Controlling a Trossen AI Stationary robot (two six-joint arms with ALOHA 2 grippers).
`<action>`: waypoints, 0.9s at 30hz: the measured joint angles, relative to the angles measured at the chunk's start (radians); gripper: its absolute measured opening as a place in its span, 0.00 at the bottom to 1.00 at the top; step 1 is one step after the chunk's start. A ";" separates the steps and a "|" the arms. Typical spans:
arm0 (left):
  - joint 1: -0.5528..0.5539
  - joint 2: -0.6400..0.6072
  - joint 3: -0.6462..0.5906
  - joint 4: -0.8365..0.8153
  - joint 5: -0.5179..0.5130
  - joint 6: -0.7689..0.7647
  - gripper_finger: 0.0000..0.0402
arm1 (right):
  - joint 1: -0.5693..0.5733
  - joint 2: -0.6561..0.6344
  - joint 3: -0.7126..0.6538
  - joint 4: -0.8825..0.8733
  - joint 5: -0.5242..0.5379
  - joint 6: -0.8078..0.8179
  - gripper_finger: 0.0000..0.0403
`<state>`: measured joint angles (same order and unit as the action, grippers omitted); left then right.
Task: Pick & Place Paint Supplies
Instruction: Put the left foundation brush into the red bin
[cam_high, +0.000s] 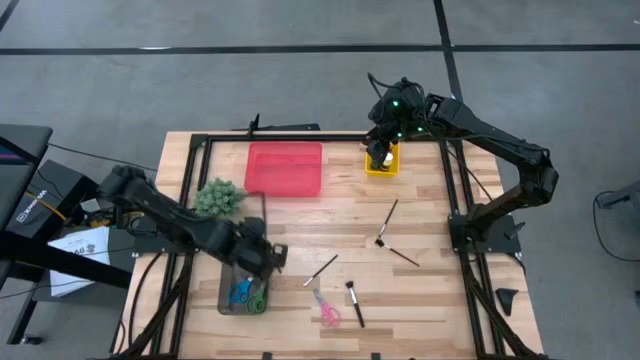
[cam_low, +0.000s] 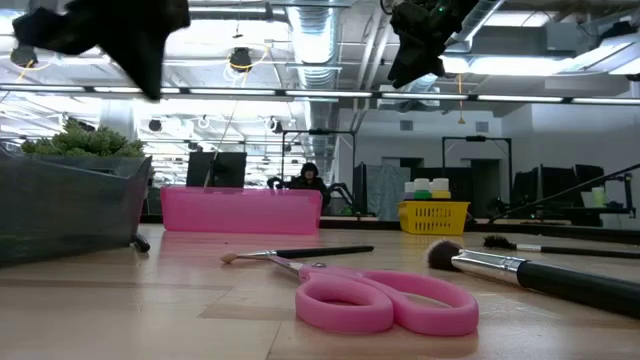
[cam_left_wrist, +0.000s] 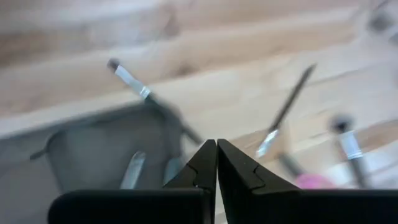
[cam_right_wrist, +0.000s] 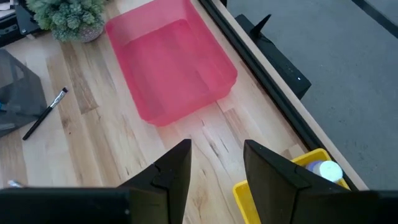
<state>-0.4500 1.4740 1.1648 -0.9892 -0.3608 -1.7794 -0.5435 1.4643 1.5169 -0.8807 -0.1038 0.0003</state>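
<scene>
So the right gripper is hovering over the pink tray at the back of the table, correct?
Not quite. In the high view the right gripper hovers over the yellow basket at the back of the table; the pink tray sits apart, beside it.

My left gripper (cam_left_wrist: 216, 163) is pressed fully closed, empty, its arm stretched low across the table's left side. My right gripper (cam_right_wrist: 216, 163) hangs raised at the far edge, fingers parted, empty.

the left wrist view is blurred: brushes (cam_left_wrist: 287, 107) smear; in the right wrist view the yellow basket (cam_right_wrist: 249, 198) is cut off at the bottom edge.
</scene>
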 joint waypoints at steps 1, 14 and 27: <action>0.009 -0.026 0.000 0.000 -0.026 0.012 0.01 | -0.003 0.000 0.000 0.001 0.000 0.000 0.35; 0.338 -0.207 0.000 0.540 -0.362 0.579 0.03 | -0.042 0.000 0.000 -0.002 0.000 0.068 0.35; 0.655 -0.042 0.020 0.328 0.182 0.397 0.05 | -0.040 0.000 0.000 -0.015 -0.002 0.106 0.35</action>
<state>0.2051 1.4321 1.1848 -0.6607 -0.1788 -1.3829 -0.5831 1.4643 1.5169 -0.8954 -0.1056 0.1059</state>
